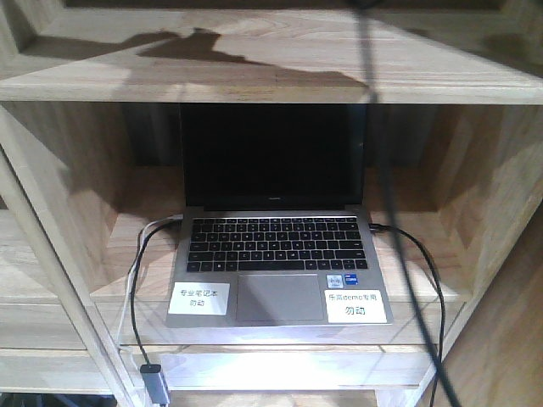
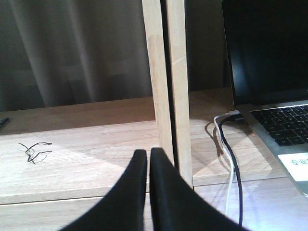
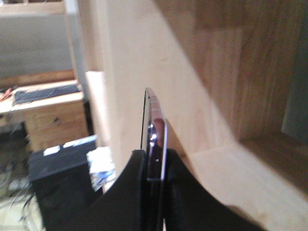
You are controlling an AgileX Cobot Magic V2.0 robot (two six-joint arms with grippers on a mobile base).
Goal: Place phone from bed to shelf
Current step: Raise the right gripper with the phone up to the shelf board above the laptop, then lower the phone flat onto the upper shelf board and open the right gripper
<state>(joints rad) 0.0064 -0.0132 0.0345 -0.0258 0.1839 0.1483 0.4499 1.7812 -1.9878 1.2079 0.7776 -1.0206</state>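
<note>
The laptop and its cables pretty much fill the middle cubby, so the open spot is the bare shelf above the laptop.

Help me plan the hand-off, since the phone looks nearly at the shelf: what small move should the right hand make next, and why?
Probably ease the right hand forward over the pale shelf board and lower it before letting go. The phone is clamped edge-on between the fingers and stands upright beside the wooden upright, not resting on any board, so opening now would likely drop it.
</note>
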